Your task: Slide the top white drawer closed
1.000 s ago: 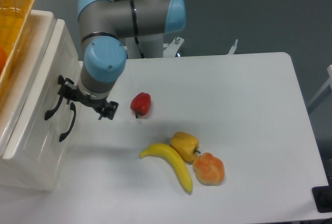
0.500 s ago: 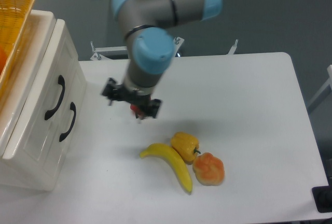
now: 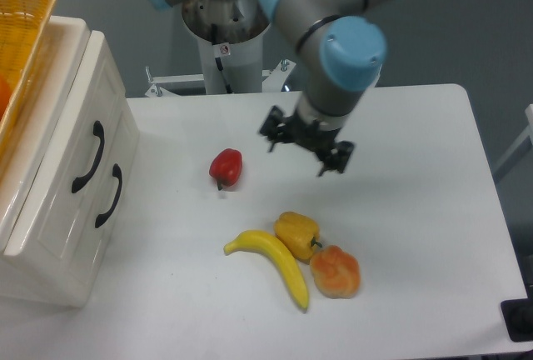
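Over the last second the arm (image 3: 333,35) was swung from the cabinet (image 3: 62,210) at the left edge of the table (image 3: 416,210) across to the middle, so that the gripper (image 3: 306,142), earlier right at the black drawer handles, was now carried well apart from them, above bare tabletop to the right of the red pepper (image 3: 226,166). The top drawer (image 3: 79,127) was seen at the upper left, its white front flush with the lower drawer (image 3: 92,218) below it and with the cabinet face, its black handle (image 3: 88,157) untouched; from that, the drawer was judged to have been pushed home already and the arm's sweep was read as a withdrawal with the task at or near its end. Nothing on the table appeared to have been disturbed: the banana (image 3: 271,262), the yellow pepper (image 3: 296,233) and the orange pepper (image 3: 335,270) were grouped near the front, with the red pepper apart from them. A woven basket (image 3: 21,27) was seen on top of the cabinet. The gripper's fingers were seen spread apart, nothing was held between them, and nothing was touched by them.
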Action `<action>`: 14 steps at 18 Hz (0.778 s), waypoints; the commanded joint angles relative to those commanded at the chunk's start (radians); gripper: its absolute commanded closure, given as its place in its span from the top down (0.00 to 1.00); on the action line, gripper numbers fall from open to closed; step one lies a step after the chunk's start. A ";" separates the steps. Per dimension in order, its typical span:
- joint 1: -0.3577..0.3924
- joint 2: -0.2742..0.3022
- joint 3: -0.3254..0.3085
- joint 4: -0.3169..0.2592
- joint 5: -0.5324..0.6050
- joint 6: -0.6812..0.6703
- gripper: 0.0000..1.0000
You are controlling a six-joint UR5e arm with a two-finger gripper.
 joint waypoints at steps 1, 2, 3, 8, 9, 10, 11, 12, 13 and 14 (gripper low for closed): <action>0.025 0.002 0.002 0.000 0.002 0.049 1.00; 0.040 0.003 0.003 -0.002 0.003 0.095 1.00; 0.051 0.005 0.009 -0.005 0.003 0.129 1.00; 0.178 0.063 0.002 -0.043 0.017 0.339 1.00; 0.198 0.075 0.000 -0.045 0.017 0.377 1.00; 0.209 0.089 0.000 -0.046 0.017 0.419 1.00; 0.221 0.097 0.000 -0.048 0.017 0.462 1.00; 0.241 0.104 0.000 -0.054 0.017 0.503 1.00; 0.253 0.113 0.000 -0.060 0.017 0.548 1.00; 0.259 0.120 0.000 -0.061 0.017 0.590 1.00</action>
